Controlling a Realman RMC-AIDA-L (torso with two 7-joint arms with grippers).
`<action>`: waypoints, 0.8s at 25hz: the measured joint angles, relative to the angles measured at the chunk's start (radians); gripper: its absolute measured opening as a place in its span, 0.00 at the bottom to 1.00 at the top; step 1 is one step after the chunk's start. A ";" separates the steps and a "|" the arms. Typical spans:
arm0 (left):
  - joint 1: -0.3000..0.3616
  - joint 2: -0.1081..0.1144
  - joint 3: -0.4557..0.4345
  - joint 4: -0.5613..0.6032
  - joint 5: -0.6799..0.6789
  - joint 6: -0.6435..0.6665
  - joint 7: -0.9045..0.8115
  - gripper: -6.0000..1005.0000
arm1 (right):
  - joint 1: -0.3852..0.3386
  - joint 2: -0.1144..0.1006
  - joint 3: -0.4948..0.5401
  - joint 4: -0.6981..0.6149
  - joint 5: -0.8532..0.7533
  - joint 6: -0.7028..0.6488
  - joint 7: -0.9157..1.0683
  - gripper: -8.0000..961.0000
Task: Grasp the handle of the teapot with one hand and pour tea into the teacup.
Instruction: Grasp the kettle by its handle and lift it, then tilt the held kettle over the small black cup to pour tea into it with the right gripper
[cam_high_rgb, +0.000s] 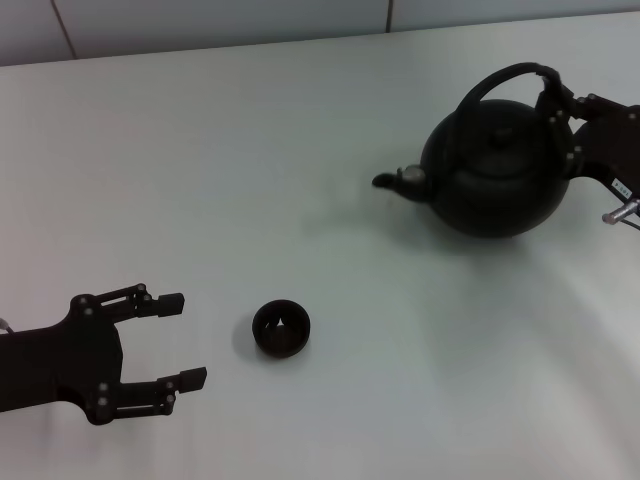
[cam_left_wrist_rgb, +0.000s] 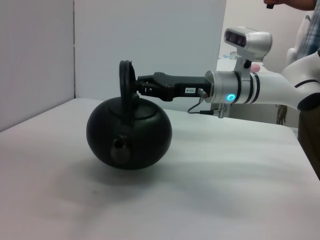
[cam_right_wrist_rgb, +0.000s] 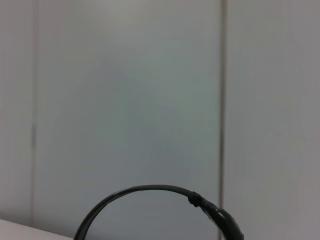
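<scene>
The matte-black teapot (cam_high_rgb: 495, 170) is held just above the white table at the right, its spout pointing left. It also shows in the left wrist view (cam_left_wrist_rgb: 129, 134). Its arched handle (cam_high_rgb: 500, 78) stands upright and shows in the right wrist view (cam_right_wrist_rgb: 145, 192). My right gripper (cam_high_rgb: 553, 95) is shut on the handle's thicker sleeve at the side away from the spout; it shows in the left wrist view (cam_left_wrist_rgb: 136, 86). The small black teacup (cam_high_rgb: 281, 328) sits at the lower middle. My left gripper (cam_high_rgb: 185, 340) is open and empty just left of the cup. No tea stream is visible.
The white table (cam_high_rgb: 300, 180) runs back to a pale wall. In the left wrist view my right arm (cam_left_wrist_rgb: 250, 90) reaches in with its wrist camera on top, and part of a person (cam_left_wrist_rgb: 307, 30) shows in the background.
</scene>
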 joint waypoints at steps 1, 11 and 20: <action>0.000 0.000 0.000 0.000 0.000 0.000 0.000 0.81 | -0.002 0.000 -0.008 -0.002 0.000 -0.017 -0.017 0.12; 0.006 0.000 0.000 -0.002 0.000 0.001 0.004 0.81 | 0.009 0.004 -0.024 0.054 0.000 -0.100 -0.168 0.12; 0.019 -0.001 0.000 -0.005 0.018 0.003 0.005 0.81 | 0.051 0.005 -0.143 0.061 0.000 -0.099 -0.178 0.12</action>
